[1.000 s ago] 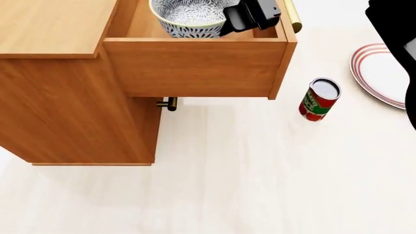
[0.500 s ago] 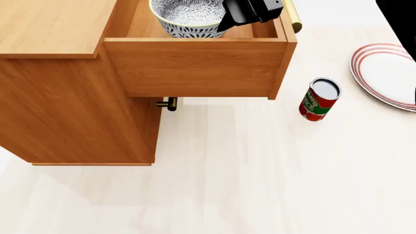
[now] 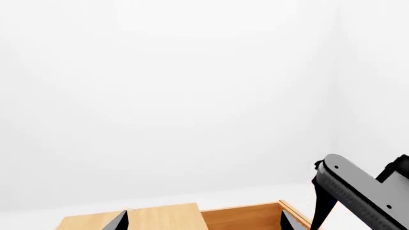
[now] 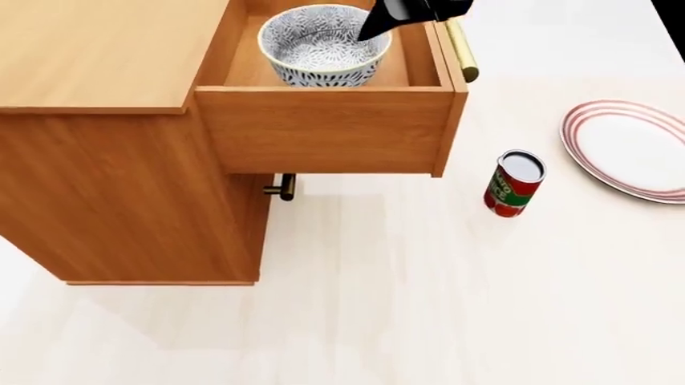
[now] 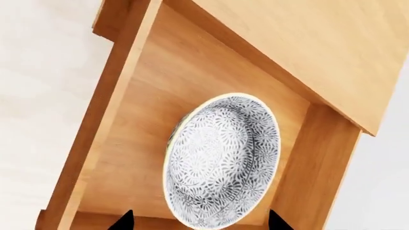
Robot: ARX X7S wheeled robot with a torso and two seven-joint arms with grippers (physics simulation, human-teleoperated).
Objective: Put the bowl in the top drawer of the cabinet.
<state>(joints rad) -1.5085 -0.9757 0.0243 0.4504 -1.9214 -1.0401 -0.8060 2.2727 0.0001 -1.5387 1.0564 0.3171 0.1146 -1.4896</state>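
Bowl-ward from our right gripper point(image 5: 199, 221), whose black fingertips are spread wide and empty above it, we see the deep round white bowl with fine blue-grey pattern point(image 4: 324, 44) sitting upright inside the open light-brown wooden top drawer point(image 4: 326, 130) of the orange-brown wood-grain cabinet point(image 4: 118, 144). Our left gripper point(image 3: 203, 221) is open too. Right of the cabinet stands a red cylindrical can point(image 4: 514, 184), label unreadable.

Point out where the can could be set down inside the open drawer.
Little room: the bowl fills most of the top drawer. Bare wood shows only as strips beside the bowl along the side walls. The cabinet top is roomier. The can stands on the floor.

The bowl point(image 4: 324, 44) sits upright inside the open top drawer point(image 4: 326, 128).
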